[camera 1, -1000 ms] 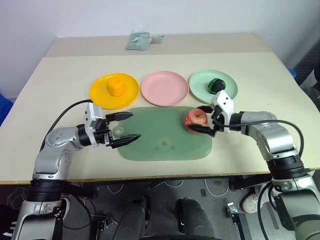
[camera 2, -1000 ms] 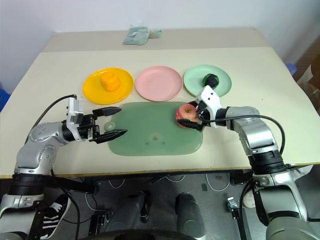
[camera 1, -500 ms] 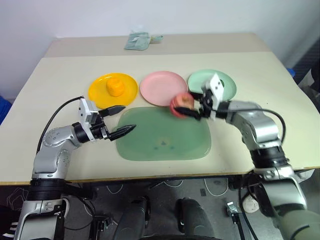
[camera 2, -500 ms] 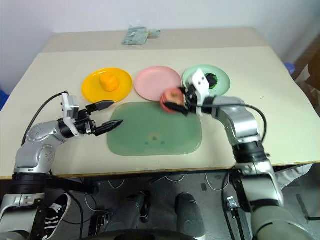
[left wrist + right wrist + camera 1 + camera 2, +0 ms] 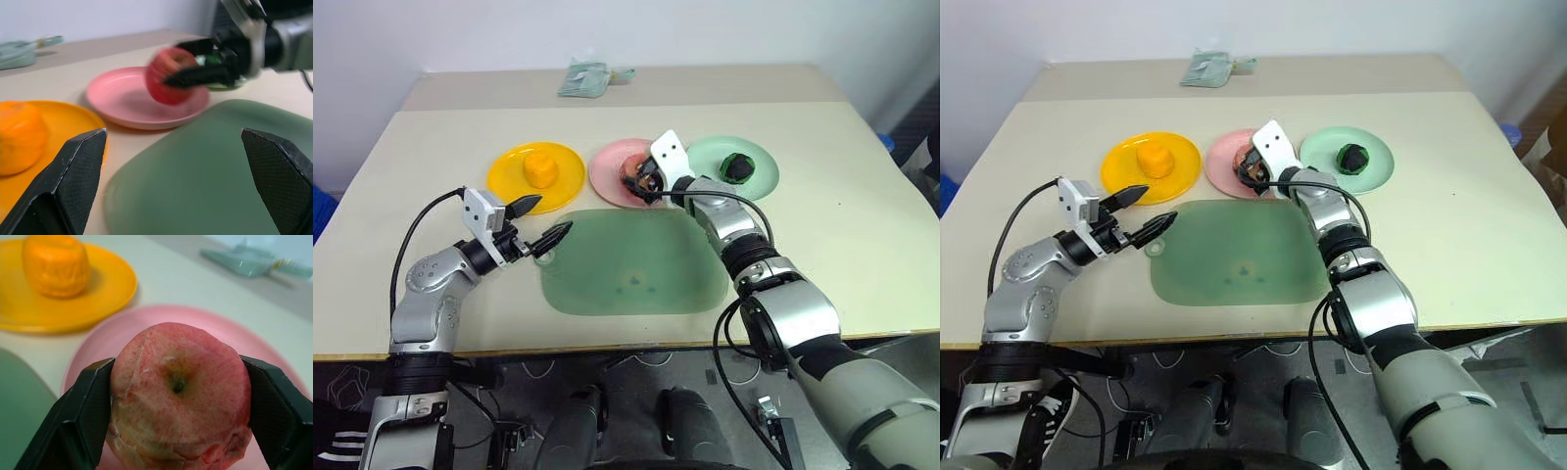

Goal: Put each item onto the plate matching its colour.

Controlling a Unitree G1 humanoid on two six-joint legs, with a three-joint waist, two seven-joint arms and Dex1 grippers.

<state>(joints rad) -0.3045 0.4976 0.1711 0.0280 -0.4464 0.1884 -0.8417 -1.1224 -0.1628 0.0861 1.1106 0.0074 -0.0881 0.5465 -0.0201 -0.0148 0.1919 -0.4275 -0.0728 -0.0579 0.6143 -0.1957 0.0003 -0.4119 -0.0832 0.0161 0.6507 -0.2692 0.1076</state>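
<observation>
My right gripper [image 5: 642, 182] is shut on the red-pink apple [image 5: 178, 391], a black finger [image 5: 83, 421] pressed to each side. It holds the apple just above the pink plate [image 5: 610, 168], seen also from the left wrist as the apple [image 5: 167, 76] over the plate [image 5: 122, 100]. The orange-yellow lumpy fruit [image 5: 541, 168] sits on the yellow plate [image 5: 506, 179]. On the mint green plate [image 5: 762, 168] lies the dark green round fruit [image 5: 737, 165]. My left gripper [image 5: 548, 217] is open and empty by the mat's left corner.
A translucent green mat [image 5: 636, 264] lies in front of the plates, bare. A pale green folded bag [image 5: 588, 78] rests at the table's far edge. Cream table surface lies open to the right of the green plate.
My right gripper carried the apple from the mat's right side back and left to over the pink plate. My left gripper swung a little toward the yellow plate.
</observation>
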